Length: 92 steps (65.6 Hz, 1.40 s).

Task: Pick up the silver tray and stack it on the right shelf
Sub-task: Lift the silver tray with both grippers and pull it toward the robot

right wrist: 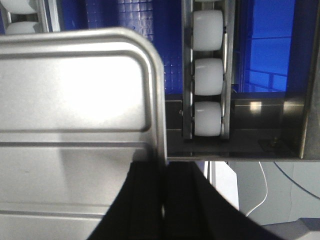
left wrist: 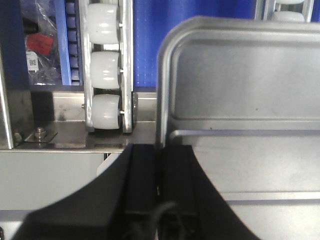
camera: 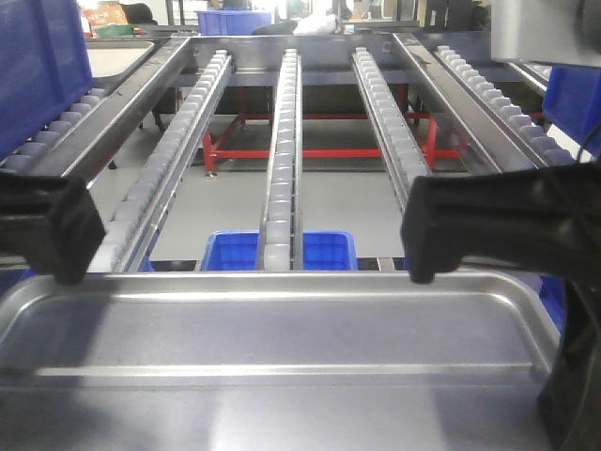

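Note:
The silver tray (camera: 282, 329) fills the foreground, held level just short of the right shelf (camera: 282, 141), whose white roller tracks run away from me. My left gripper (camera: 68, 274) is shut on the tray's left rim, and my right gripper (camera: 421, 274) is shut on its right rim. In the left wrist view the left gripper (left wrist: 158, 150) pinches the rim below the tray's (left wrist: 240, 75) rounded far corner, beside a roller track (left wrist: 105, 75). The right wrist view mirrors this: the right gripper (right wrist: 164, 167) clamps the tray (right wrist: 75, 90) rim next to a roller track (right wrist: 207, 75).
A blue bin (camera: 324, 249) sits under the rack behind the tray's far edge. More blue bins stand at the left (camera: 38, 66) and right (camera: 573, 103). A red frame (camera: 319, 150) shows below the rollers. A pale grey tray (camera: 117, 58) lies in the lane at far left.

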Each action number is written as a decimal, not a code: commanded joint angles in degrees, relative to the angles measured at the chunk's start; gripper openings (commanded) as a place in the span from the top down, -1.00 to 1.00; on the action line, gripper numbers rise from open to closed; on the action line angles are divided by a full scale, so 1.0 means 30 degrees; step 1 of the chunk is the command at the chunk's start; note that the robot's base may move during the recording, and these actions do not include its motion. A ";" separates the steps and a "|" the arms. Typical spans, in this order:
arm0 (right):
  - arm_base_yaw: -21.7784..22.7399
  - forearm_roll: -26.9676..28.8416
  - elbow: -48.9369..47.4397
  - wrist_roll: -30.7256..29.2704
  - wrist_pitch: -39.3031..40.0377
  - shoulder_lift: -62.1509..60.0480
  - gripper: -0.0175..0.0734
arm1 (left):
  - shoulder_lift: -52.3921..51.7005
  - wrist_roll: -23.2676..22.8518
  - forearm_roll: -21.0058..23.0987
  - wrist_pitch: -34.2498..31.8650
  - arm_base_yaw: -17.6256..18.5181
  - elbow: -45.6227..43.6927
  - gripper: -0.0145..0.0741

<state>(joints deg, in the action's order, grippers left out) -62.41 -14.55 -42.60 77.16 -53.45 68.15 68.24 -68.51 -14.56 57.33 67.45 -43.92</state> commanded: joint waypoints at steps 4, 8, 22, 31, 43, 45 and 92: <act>0.0016 -0.0891 -0.0437 -0.0122 -0.0100 -0.0455 0.49 | -0.0458 -0.0046 -0.0463 0.0324 0.0126 -0.0521 0.88; 0.0016 -0.0891 -0.0437 -0.0122 -0.0100 -0.0455 0.49 | -0.0458 -0.0046 -0.0463 0.0363 0.0126 -0.0521 0.88; 0.0016 -0.0891 -0.0437 -0.0122 -0.0119 -0.0455 0.49 | -0.0458 -0.0046 -0.0463 0.0363 0.0126 -0.0521 0.88; 0.0016 -0.0891 -0.0437 -0.0122 -0.0119 -0.0455 0.49 | -0.0458 -0.0046 -0.0463 0.0363 0.0126 -0.0521 0.88; 0.0016 -0.0891 -0.0437 -0.0122 -0.0119 -0.0455 0.49 | -0.0458 -0.0046 -0.0463 0.0363 0.0126 -0.0521 0.88; 0.0016 -0.0891 -0.0437 -0.0122 -0.0119 -0.0455 0.49 | -0.0458 -0.0046 -0.0463 0.0363 0.0126 -0.0521 0.88; 0.0016 -0.0891 -0.0437 -0.0122 -0.0119 -0.0455 0.49 | -0.0458 -0.0046 -0.0463 0.0363 0.0126 -0.0521 0.88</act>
<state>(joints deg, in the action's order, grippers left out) -62.41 -14.65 -42.60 77.02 -53.45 68.15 68.24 -68.51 -14.73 57.33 67.57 -43.92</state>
